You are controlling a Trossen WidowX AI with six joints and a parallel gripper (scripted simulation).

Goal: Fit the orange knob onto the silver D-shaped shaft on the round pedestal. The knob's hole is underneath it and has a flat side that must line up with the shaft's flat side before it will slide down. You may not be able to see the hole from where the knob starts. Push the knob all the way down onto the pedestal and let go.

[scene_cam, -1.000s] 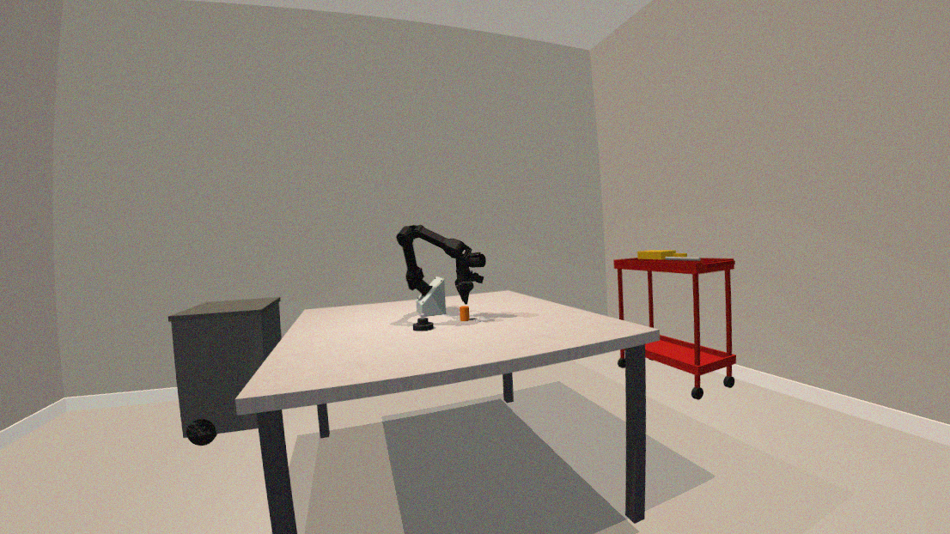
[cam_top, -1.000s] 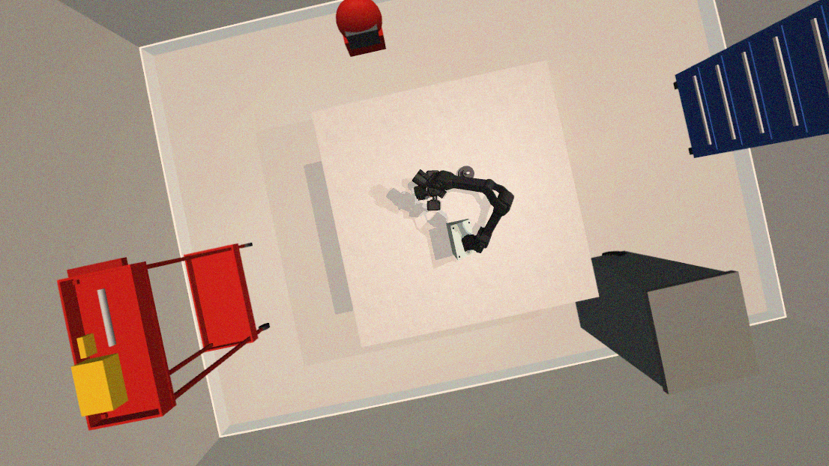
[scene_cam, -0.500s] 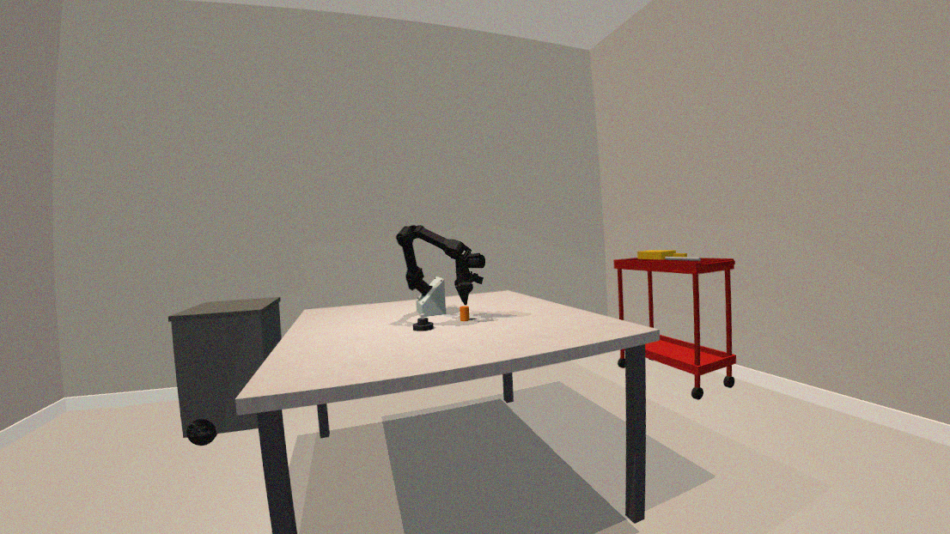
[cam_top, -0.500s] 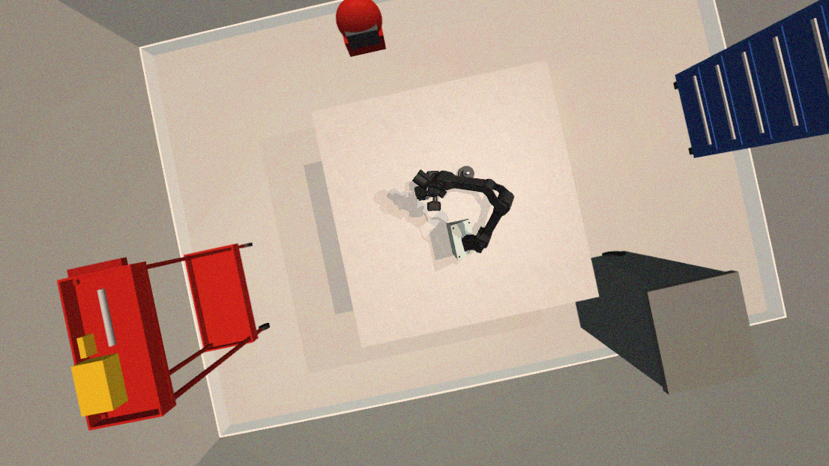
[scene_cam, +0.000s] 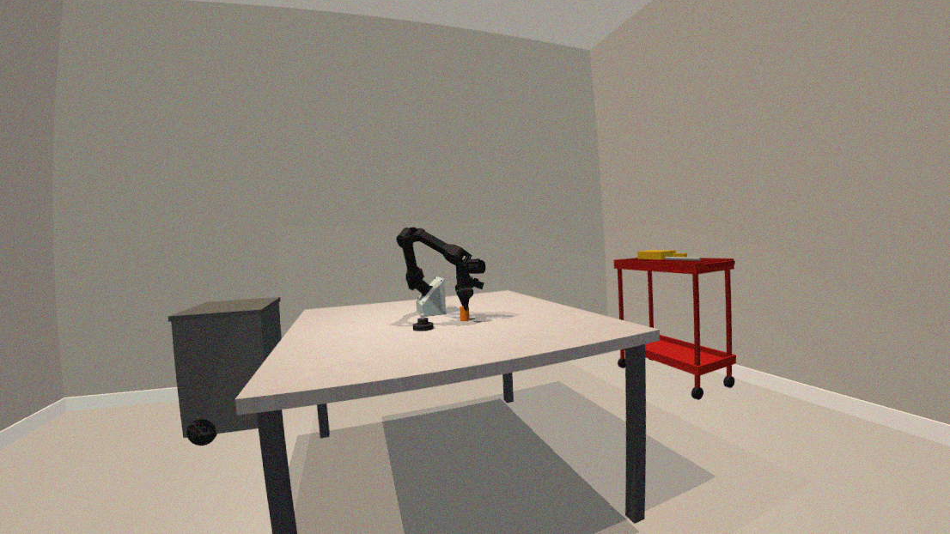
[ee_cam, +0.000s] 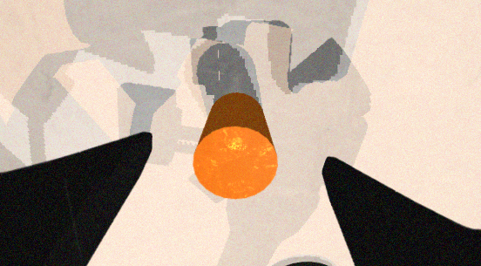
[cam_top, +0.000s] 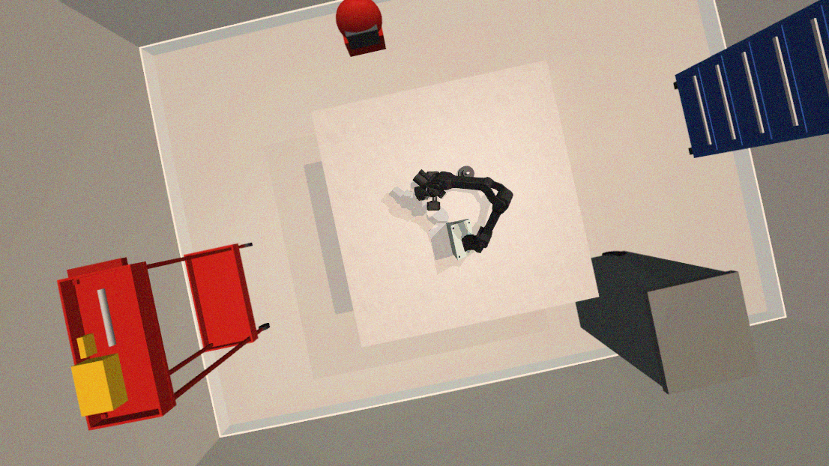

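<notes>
The orange knob (scene_cam: 464, 315) (ee_cam: 235, 162) stands upright on the table, with its plain top face showing and its underside hidden. In the top view the arm hides it. My gripper (scene_cam: 465, 306) (ee_cam: 240, 153) is open and empty, pointing down close over the knob. In the wrist view its black fingertips are apart, one on each side of the knob. The round dark pedestal (cam_top: 460, 170) (scene_cam: 422, 326) (ee_cam: 306, 264) stands on the table a short way from the knob. Only its edge shows in the wrist view. The flat side of its shaft is too small to make out.
The arm's pale angled base block (cam_top: 457, 242) (scene_cam: 435, 298) stands on the table (cam_top: 519, 265) (scene_cam: 364, 353). The arm passes close by the pedestal in the top view. A red cart (cam_top: 125, 339) (scene_cam: 672, 267) and a dark bin (cam_top: 635, 289) (scene_cam: 224, 367) stand off the table.
</notes>
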